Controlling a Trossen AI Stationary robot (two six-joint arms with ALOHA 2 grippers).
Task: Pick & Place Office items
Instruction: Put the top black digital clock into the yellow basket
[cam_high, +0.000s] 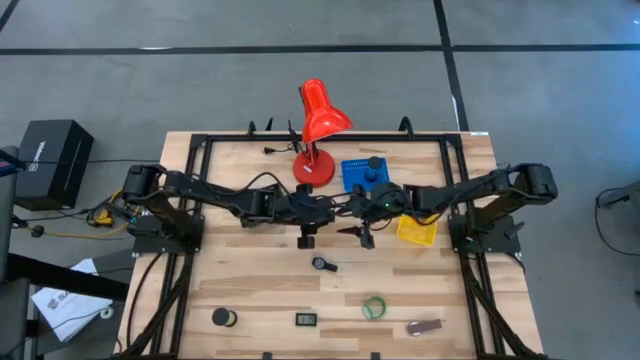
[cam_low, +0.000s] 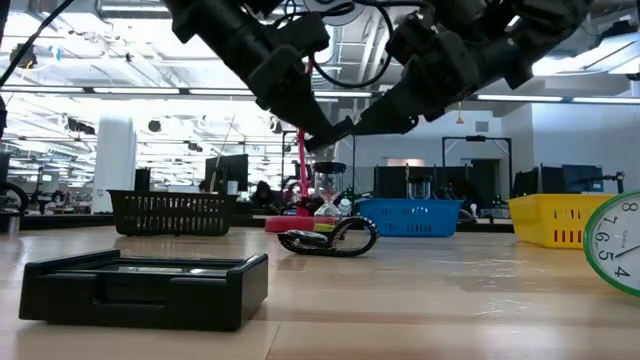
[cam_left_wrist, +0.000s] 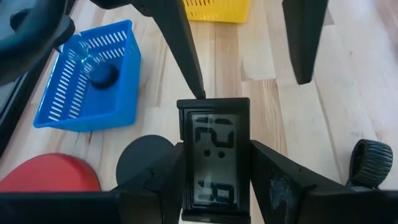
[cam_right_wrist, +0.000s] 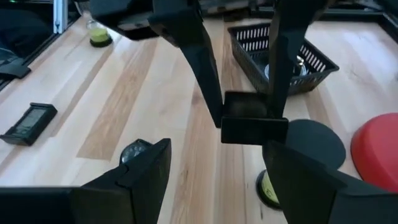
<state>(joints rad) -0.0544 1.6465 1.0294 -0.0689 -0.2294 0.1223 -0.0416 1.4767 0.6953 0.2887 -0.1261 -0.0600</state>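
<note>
left gripper (cam_left_wrist: 214, 180), mid-table, pinches a small clock (cam_left_wrist: 214, 155) between its fingers, just at 5 o'clock of the lamp (cam_high: 318, 125). right gripper (cam_right_wrist: 217, 174) faces it, jaws wide and empty; a mistimed handover could drop the clock.

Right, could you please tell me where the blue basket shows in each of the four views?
High view: blue basket at the table's far side, centre, just right of the red lamp base.
Low view: centre-right background, left of the yellow basket.
Left wrist view: upper left.
Right wrist view: not in it.
Shared landmark: the red lamp base beside it.
</note>
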